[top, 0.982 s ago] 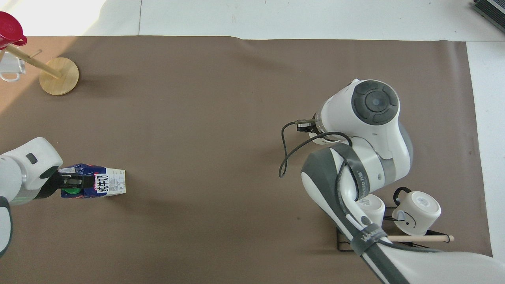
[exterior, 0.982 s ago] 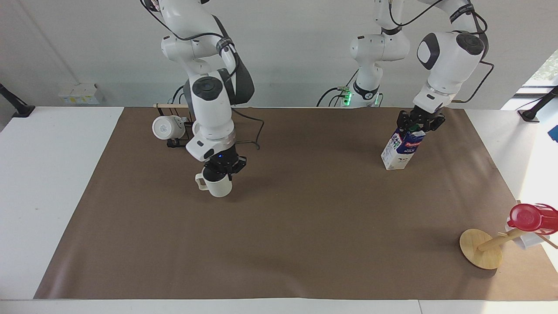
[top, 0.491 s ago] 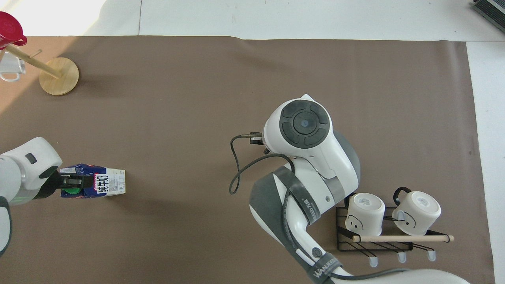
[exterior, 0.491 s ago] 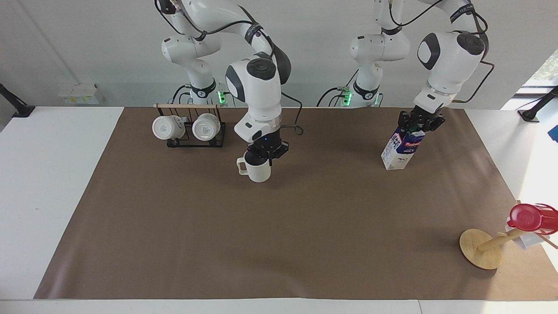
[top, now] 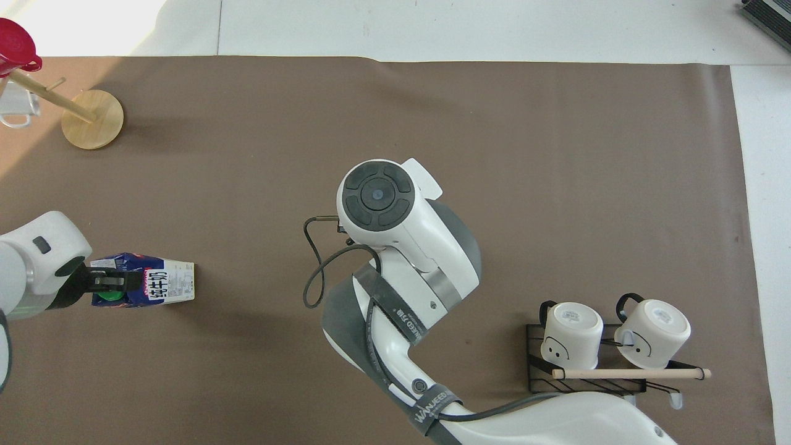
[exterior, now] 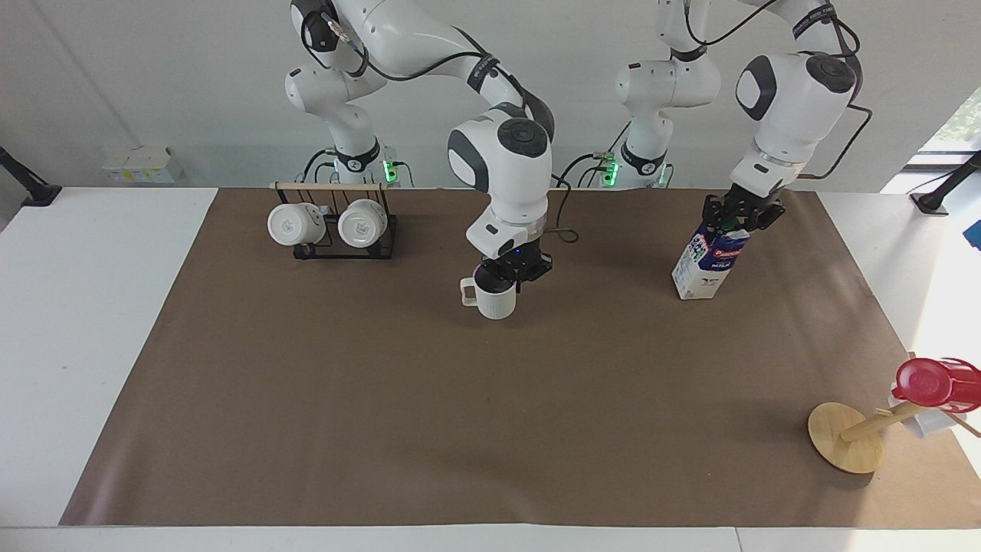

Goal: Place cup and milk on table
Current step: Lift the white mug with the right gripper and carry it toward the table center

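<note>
Brown paper covers the tabletop (exterior: 46, 322), where neither item looks released yet: the left end effector (exterior: 739, 216) clamps the tilted milk (exterior: 709, 261) by its top at its own arm's end, while the right end effector (exterior: 512, 270), clamped on the rim, holds the cup (exterior: 494, 295) mid-table, hidden overhead; cup-to-paper contact is unclear.

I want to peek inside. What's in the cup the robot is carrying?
The cup shows only a dark inside at its rim. The right claw grips that rim and covers part of the opening, so its bottom is hidden. From overhead, the arm covers it completely.
</note>
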You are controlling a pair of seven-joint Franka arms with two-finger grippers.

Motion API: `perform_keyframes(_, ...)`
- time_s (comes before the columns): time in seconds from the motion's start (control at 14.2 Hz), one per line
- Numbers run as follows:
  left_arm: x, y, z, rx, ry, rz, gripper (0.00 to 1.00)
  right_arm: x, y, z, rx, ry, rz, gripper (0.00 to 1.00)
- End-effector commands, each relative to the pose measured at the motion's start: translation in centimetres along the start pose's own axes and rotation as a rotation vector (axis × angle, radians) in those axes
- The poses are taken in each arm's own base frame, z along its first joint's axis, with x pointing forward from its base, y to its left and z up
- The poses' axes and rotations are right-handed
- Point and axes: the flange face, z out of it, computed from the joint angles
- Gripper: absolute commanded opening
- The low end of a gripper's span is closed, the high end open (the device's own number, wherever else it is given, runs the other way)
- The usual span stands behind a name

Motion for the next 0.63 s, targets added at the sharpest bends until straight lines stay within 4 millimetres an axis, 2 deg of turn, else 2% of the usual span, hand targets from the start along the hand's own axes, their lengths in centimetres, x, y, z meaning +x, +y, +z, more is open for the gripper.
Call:
perform_keyframes(0.0,0.6,0.0,-1.9,0.014,-0.006,-0.027,0.54,0.0,-1.7,0.8,-0.021,-0.001,0.036,0.0)
perform_keyframes(0.07,0.7,0.1,-2.4,0.014,-0.006,-0.034,0.54,-0.2,-2.0,1.4,-0.026,-0.004,0.063,0.0)
perform_keyframes(0.21,0.9,0.4,-3.0,0.014,-0.001,-0.039,0.54,-1.6,-3.8,3.6,-0.039,-0.015,0.078,0.0)
perform_keyframes(0.35,1.0,0.8,-3.9,0.014,-0.006,-0.068,0.54,-1.4,-3.7,3.7,-0.032,-0.007,0.08,0.0)
perform_keyframes(0.56,1.6,2.9,-6.4,0.011,-0.002,-0.091,0.52,-1.6,-4.2,4.2,-0.026,0.003,0.077,0.0)
